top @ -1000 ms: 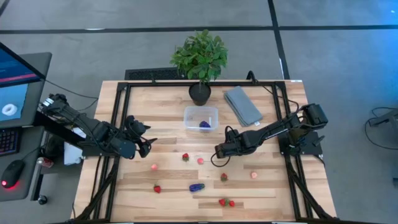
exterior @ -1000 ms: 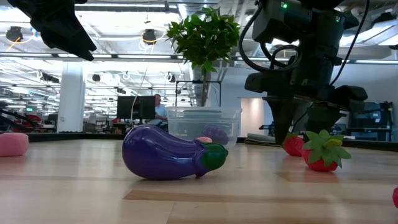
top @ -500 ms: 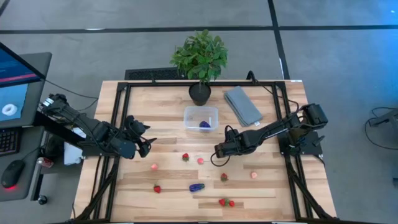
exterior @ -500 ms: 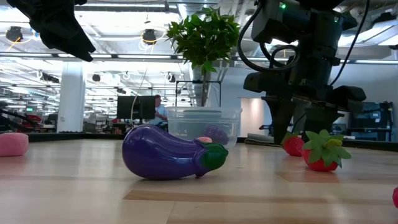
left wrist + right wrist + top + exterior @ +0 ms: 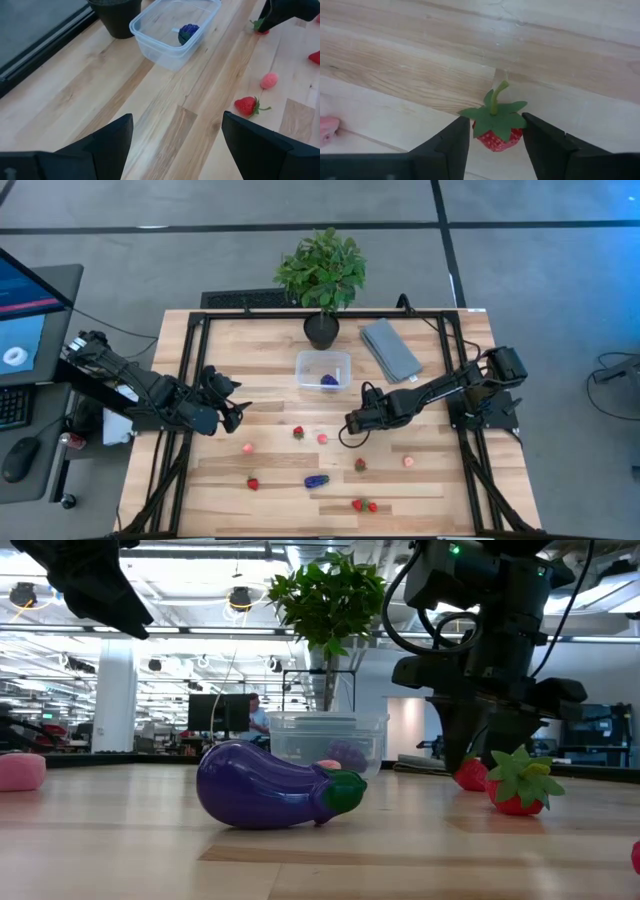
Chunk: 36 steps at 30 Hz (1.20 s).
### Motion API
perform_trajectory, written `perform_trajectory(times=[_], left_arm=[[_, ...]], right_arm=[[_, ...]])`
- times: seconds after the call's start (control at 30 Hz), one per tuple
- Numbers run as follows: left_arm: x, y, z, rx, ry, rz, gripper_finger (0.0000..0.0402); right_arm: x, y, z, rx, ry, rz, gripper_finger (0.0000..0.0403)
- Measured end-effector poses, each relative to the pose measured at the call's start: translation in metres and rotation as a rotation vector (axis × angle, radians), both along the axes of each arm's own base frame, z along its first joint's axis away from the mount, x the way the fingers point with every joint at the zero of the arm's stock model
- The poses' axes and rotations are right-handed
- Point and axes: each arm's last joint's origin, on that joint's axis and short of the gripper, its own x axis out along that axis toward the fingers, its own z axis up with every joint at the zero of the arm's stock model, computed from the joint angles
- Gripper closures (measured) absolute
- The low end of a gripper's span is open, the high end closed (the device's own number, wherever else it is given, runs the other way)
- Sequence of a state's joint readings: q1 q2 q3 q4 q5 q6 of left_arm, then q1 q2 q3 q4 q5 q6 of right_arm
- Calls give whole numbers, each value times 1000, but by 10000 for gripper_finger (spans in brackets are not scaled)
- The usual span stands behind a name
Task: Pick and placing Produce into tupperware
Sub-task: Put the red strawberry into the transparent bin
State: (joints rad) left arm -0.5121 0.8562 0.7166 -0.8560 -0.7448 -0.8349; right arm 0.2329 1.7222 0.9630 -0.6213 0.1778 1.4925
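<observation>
The right hand (image 5: pixel 495 132) is clamped on a strawberry (image 5: pixel 496 129) on the table (image 5: pixel 420 480), ready to lift it. The left hand (image 5: pixel 175 145), fingers apart, waits at the left.

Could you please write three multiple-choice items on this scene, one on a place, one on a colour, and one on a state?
1. Where is the tupperware?
A. right in front of the potted plant
B. on the folded grey cloth
C. at the table's edge farthest from the plant

2. What colour is the piece already inside the tupperware?
A. yellow
B. dark purple
C. white

3. What is the right gripper doing?
A. hanging high above the plant
B. resting inside the tupperware
C. closed around a strawberry at the table top

Answers:
1. A, the high view shows the tub just below the black pot.
2. B, the left wrist view shows one dark purple piece in the tub.
3. C, the right wrist view shows both fingers against the strawberry's sides.
</observation>
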Motion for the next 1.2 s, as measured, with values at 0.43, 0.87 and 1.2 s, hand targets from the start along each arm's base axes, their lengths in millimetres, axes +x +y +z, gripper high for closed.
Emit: perform_trajectory(times=[0.43,0.87,1.2], left_arm=[[-1,0,0,4,7,0,107],[-1,0,0,5,9,0,107],[-1,0,0,5,9,0,107]], right_arm=[[0,1,0,14,9,30,220],[0,1,0,15,10,39,221],[0,1,0,15,9,39,218]])
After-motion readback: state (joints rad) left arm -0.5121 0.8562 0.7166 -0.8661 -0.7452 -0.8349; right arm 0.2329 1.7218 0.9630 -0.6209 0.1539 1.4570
